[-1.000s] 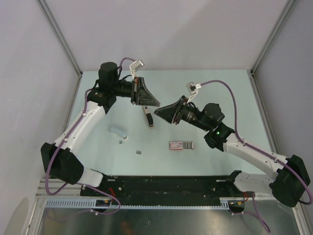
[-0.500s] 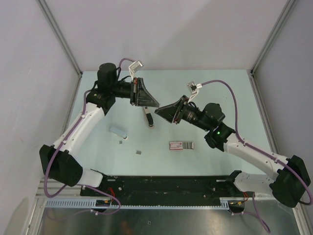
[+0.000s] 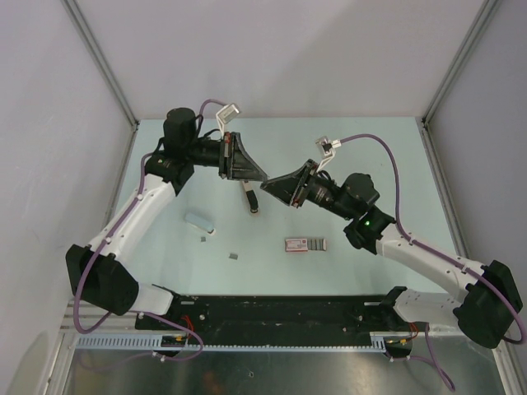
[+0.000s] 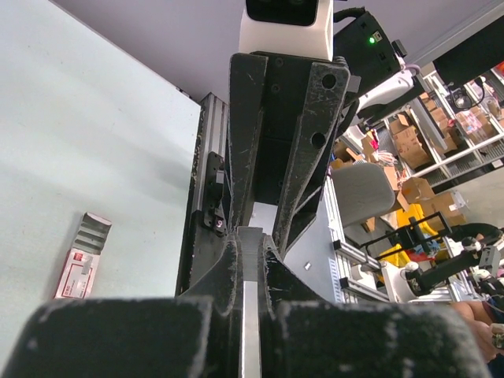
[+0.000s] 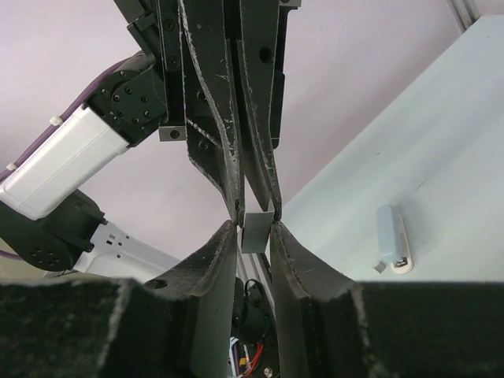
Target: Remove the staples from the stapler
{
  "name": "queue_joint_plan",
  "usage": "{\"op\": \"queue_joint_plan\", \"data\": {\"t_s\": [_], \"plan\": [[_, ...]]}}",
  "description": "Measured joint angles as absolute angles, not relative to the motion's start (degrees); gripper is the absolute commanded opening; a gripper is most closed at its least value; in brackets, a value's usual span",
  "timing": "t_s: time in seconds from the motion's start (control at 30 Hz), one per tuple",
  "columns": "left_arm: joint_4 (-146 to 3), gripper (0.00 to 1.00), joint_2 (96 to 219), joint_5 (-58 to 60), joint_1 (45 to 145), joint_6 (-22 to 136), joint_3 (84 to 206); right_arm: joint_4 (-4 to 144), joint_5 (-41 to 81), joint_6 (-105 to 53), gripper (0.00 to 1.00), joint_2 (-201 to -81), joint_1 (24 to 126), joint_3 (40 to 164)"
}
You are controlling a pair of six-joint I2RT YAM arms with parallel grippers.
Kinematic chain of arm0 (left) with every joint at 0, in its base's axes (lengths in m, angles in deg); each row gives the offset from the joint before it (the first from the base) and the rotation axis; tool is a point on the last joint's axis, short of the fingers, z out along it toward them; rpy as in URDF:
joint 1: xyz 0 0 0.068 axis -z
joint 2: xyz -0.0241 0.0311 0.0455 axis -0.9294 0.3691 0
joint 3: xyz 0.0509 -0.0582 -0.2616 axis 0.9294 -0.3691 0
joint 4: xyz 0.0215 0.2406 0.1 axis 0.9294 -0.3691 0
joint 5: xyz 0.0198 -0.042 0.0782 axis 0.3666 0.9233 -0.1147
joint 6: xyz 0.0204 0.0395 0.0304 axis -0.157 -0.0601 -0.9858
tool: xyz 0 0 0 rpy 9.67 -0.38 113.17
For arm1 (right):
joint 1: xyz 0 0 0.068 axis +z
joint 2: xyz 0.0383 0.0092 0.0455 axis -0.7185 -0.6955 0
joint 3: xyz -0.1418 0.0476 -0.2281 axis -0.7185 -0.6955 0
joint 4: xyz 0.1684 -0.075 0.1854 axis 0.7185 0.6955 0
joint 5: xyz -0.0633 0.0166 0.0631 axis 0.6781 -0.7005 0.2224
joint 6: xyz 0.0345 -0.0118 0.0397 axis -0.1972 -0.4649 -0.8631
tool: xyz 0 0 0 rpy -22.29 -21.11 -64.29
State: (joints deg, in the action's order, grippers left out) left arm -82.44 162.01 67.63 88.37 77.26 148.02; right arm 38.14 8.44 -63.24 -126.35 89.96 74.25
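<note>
While the left fingers [image 4: 223, 269] clamp a small grey strip [image 3: 252, 201], the right fingers [image 5: 296, 269] bracket its end, contact unclear.

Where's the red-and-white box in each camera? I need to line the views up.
Top external: red-and-white box, lower centre of the table.
Left wrist: the box lies lower left, flat on the table.
Right wrist: not in it.
Shared landmark: left gripper and right gripper tip to tip at the small grey strip.
</note>
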Motion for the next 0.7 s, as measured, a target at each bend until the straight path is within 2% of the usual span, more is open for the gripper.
{"op": "queue_joint_plan", "data": {"t_s": [0.17,0.4,0.43,0.53,0.67,0.7], "plan": [[-82.4,0.00,161.9,67.6,88.3,77.2,148.0,38.1,8.4,-63.4,0.23,-126.5,90.0,74.2],[-82.4,0.03,161.9,67.5,88.2,77.2,148.0,38.3,8.4,-63.4,0.09,-126.5,90.2,74.2],[-82.4,0.08,161.9,67.5,88.2,77.2,148.0,38.3,8.6,-63.4,0.08,-126.5,90.2,74.2],[-82.5,0.34,161.9,67.3,88.2,77.2,148.0,38.3,8.8,-63.3,0.06,-126.5,90.3,74.2],[-82.4,0.78,161.8,66.0,88.1,76.9,148.0,39.5,9.1,-63.0,0.04,-126.5,90.3,74.1],[-82.4,0.84,161.6,65.4,88.0,76.8,148.0,40.5,9.3,-62.7,0.03,-126.5,90.2,74.1]]}}
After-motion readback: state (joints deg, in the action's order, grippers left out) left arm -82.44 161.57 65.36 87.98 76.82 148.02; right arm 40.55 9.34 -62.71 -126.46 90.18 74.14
